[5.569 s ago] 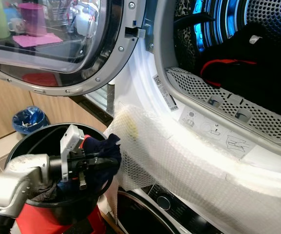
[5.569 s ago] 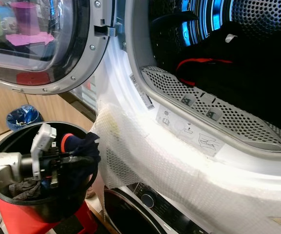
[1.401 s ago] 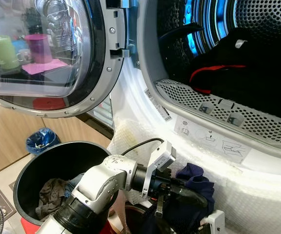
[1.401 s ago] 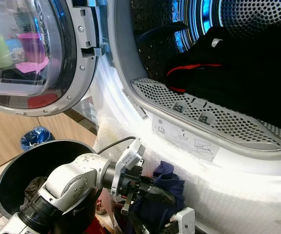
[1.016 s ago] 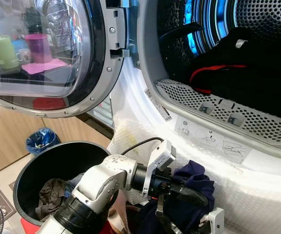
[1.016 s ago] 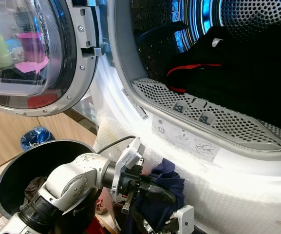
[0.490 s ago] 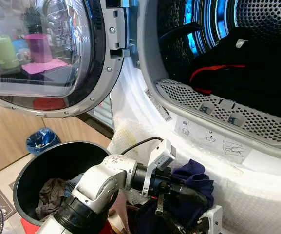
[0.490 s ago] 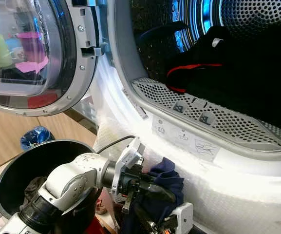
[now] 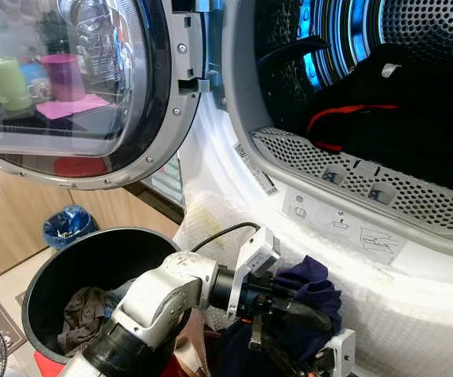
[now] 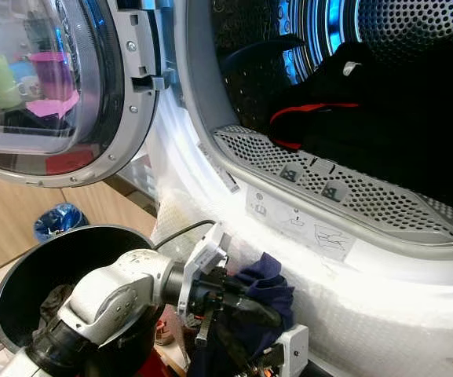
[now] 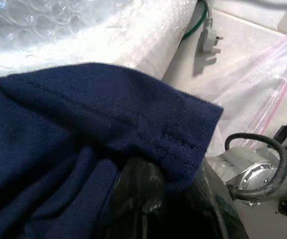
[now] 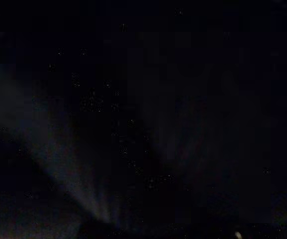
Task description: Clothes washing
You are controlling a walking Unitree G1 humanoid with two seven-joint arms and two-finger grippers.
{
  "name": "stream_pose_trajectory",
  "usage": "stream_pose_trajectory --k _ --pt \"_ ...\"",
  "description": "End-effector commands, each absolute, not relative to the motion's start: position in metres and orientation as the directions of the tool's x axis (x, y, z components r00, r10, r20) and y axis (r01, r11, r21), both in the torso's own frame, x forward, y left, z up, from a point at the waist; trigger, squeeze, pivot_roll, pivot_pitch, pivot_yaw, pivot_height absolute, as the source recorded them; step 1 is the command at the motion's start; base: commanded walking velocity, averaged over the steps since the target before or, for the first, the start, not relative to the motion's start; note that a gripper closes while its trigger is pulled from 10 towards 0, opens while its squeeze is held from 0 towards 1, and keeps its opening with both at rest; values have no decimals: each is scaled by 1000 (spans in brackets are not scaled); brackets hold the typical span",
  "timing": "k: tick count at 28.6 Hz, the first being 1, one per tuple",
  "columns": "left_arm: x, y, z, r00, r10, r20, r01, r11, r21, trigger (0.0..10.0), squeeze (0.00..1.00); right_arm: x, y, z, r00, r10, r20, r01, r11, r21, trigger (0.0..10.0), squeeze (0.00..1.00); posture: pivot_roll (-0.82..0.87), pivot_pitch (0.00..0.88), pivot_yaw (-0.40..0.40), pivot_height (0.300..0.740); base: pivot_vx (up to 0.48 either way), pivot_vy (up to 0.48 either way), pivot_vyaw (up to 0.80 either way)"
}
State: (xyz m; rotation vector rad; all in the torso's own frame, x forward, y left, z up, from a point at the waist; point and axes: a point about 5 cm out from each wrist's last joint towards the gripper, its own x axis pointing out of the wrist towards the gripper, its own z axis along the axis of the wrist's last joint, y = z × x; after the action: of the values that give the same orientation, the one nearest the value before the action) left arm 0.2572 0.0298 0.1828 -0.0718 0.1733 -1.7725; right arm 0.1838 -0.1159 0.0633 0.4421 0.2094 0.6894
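Right wrist view nearly black, left end effector [image 9: 308,314] half-buried in navy garment [image 9: 308,287]

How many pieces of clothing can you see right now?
4: a navy garment in the left gripper below the drum opening, a black-and-red garment inside the drum, and a brown one and a blue one in the black bin. More may be hidden.

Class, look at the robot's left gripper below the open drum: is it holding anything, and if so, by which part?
Yes. The left gripper holds a navy garment, bunched over its fingers near a stitched hem edge; the exact part cannot be told.
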Motion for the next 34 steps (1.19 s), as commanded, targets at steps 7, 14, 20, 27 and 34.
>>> stream_pose_trajectory --k 7,14,20,27,34 --pt "240 60 175 -208 -966 -153 970 -183 -163 10000 1000 180 -114 66 756 654 -3 -578 670 465 0 0 140 0 -10 740 0 0 0" --pt "240 81 175 -98 -970 -221 989 -70 -131 10000 1000 176 -114 68 752 659 13 -587 661 468 0 0 148 0 -9 740 0 0 0" --pt "242 95 184 -15 -970 -242 996 8 -92 10000 1000 169 -114 69 730 683 27 -611 634 473 0 0 163 0 -10 740 0 0 0" --pt "240 128 186 90 -939 -333 988 126 -89 10000 1000 167 -117 68 722 691 30 -617 623 481 0 0 189 9 -6 740 0 0 0" --pt "268 169 158 385 -762 -521 909 410 73 10000 1000 163 -121 67 697 717 16 -635 606 479 0 0 212 22 -16 740 0 0 0"
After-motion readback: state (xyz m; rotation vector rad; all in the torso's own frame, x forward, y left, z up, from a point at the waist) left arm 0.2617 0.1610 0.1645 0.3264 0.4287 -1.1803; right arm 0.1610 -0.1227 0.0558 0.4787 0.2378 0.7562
